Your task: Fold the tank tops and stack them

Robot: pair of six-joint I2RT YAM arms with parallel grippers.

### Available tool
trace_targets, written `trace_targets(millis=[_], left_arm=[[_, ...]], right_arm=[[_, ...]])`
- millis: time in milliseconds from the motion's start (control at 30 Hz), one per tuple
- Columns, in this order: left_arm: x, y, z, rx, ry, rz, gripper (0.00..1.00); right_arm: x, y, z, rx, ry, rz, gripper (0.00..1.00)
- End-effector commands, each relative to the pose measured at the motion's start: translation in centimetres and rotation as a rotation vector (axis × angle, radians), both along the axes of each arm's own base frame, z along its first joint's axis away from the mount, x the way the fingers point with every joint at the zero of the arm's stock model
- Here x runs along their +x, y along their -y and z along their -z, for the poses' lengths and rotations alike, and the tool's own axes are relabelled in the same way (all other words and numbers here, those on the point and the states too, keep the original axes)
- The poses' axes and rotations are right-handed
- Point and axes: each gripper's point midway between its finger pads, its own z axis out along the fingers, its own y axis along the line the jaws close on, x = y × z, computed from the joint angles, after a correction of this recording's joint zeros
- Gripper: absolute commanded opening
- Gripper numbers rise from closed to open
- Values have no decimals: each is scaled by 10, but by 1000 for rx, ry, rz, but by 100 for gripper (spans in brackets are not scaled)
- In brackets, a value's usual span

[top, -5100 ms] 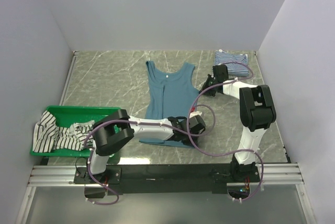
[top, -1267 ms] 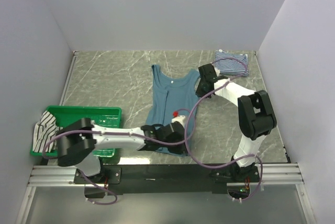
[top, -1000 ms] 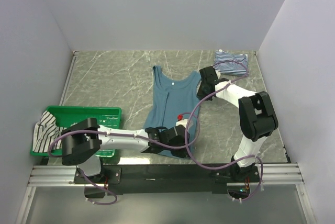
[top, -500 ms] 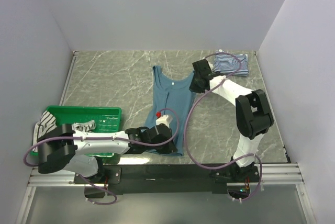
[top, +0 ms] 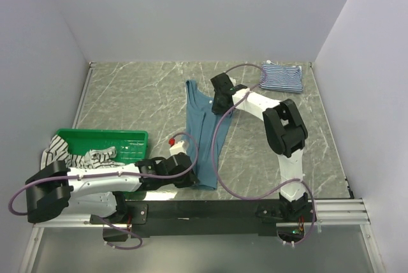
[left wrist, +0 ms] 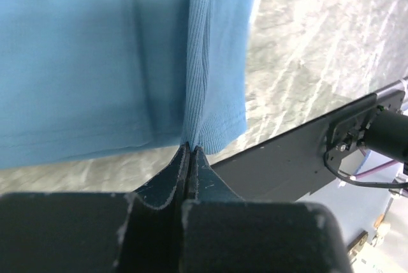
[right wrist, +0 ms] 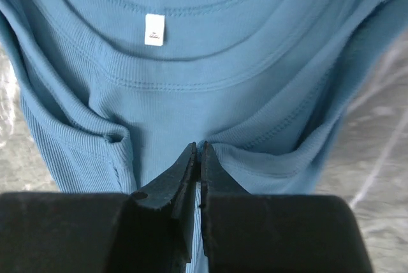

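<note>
Grippers both pinch the teal top (top: 199, 134) mid-table: left gripper (left wrist: 190, 150) clamped on its near hem, right gripper (right wrist: 197, 152) on the far shoulder. Its long axis runs away from the bases, one end per arm, so the fold likely goes sideways, leftward.

A grey-green marbled table top (top: 137, 97) lies under both pairs of jaws. Plain pale walls (top: 191, 11) rise beyond the right gripper (top: 218, 106) and on either side. Close beside the left gripper (top: 193, 177), a black bar (top: 210, 210) runs along the edge. The light is soft and even.
</note>
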Motion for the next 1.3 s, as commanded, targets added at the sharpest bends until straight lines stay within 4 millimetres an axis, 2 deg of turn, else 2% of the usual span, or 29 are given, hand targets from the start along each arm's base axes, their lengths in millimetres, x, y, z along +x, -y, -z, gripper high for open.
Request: trace_targets(millis=[0, 167, 333, 433, 567, 600, 767, 833, 867, 933, 1033, 1100, 1167, 1200, 1267], left_arm=[[3, -14, 2, 13, -6, -55, 1], [0, -30, 14, 57, -37, -87, 1], [-3, -35, 22, 79, -58, -83, 1], [-4, -36, 26, 102, -66, -78, 1], [-4, -36, 28, 118, -70, -74, 1], [-4, -36, 28, 121, -69, -74, 1], [0, -37, 23, 132, -57, -81, 1], [0, -37, 21, 142, -56, -77, 5], [1, -37, 20, 146, -52, -73, 13], [2, -37, 16, 152, -46, -70, 19], [6, -35, 3, 143, -20, -68, 27], [12, -39, -7, 150, 2, -79, 29], [18, -42, -15, 152, 17, -91, 31], [21, -43, -22, 148, 31, -92, 31], [29, -46, -33, 132, 49, -108, 32]], right_arm=[[15, -13, -20, 3, 54, 9, 0], [18, -23, -23, -15, 65, -2, 0], [20, -27, -25, -25, 74, -8, 0], [19, -29, -19, -32, 62, -15, 2], [17, -32, -9, -29, 47, -30, 13], [17, -32, -9, -26, 46, -34, 19], [21, -39, -23, 0, 89, -64, 34], [24, -41, -34, 8, 119, -77, 41], [26, -40, -38, 6, 128, -84, 43], [27, -39, -50, 6, 150, -83, 44], [28, -30, -67, -9, 188, -74, 46], [33, -16, -76, -22, 209, -41, 46], [35, 1, -86, -15, 225, 3, 46], [40, 18, -89, -16, 227, 43, 46], [38, 39, -91, -7, 232, 89, 46]])
